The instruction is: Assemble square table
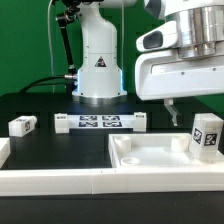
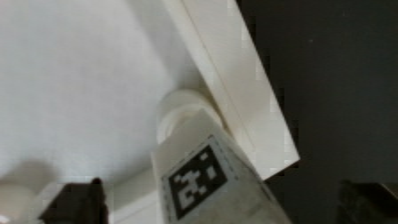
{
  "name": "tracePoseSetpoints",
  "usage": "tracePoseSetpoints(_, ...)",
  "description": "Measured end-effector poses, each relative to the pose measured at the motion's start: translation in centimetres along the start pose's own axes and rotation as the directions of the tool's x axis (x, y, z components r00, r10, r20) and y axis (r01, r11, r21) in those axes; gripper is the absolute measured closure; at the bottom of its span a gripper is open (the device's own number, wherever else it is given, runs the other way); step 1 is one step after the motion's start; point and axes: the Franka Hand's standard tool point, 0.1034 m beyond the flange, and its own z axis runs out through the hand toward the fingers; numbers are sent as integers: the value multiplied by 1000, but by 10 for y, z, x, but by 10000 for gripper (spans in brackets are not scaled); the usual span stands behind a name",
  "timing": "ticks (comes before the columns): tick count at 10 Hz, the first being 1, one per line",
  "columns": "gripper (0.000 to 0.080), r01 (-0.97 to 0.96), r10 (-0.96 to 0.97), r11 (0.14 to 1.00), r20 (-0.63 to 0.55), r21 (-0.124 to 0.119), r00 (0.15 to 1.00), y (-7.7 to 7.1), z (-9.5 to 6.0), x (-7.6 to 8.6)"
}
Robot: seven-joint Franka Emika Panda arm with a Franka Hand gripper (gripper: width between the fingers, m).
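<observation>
Square table slab (image 1: 150,160) lies rim-up on the black tabletop (image 1: 40,105) at the exterior view's lower right, close against the white border wall (image 1: 55,178). One leg (image 1: 207,135) stands upright in its corner at the exterior view's right. The wrist view shows that leg (image 2: 210,180) just beside the slab's raised rim. Your fingers (image 2: 75,205) stand wide apart on either side of the leg, with a gap at each side, gripping nothing. Another leg (image 1: 22,125) lies well apart at the exterior view's left, near the marker board (image 1: 100,123).

Watch the grasp. These views do not show whether the standing leg is fully seated in its corner, so treat it as loose. With the fingers straddling it, any sideways drift or twist as the fingers close would likely clip the leg and tip it onto the slab or over the rim. A knock could also shift the slab, since nothing visible holds it but the wall, and that would spoil your aim for the other corners. Stay around the leg, then close the fingers on it.
</observation>
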Motion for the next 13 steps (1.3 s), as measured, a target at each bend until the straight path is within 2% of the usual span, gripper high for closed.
tracePoseSetpoints(2, 150, 214, -214, 977, 3, -15, 977, 0, 1, 1)
tracePoseSetpoints(5, 150, 428, -428, 904, 14, -17, 904, 4, 2, 5)
tracePoseSetpoints(7, 150, 503, -503, 864, 10, -21, 864, 3, -1, 10)
tracePoseSetpoints(10, 150, 493, -493, 870, -14, -21, 870, -3, -7, 21)
tracePoseSetpoints(12, 150, 492, -493, 870, -14, -21, 870, -1, -7, 22)
tracePoseSetpoints(13, 285, 492, -492, 870, -19, -23, 870, 0, -5, 20)
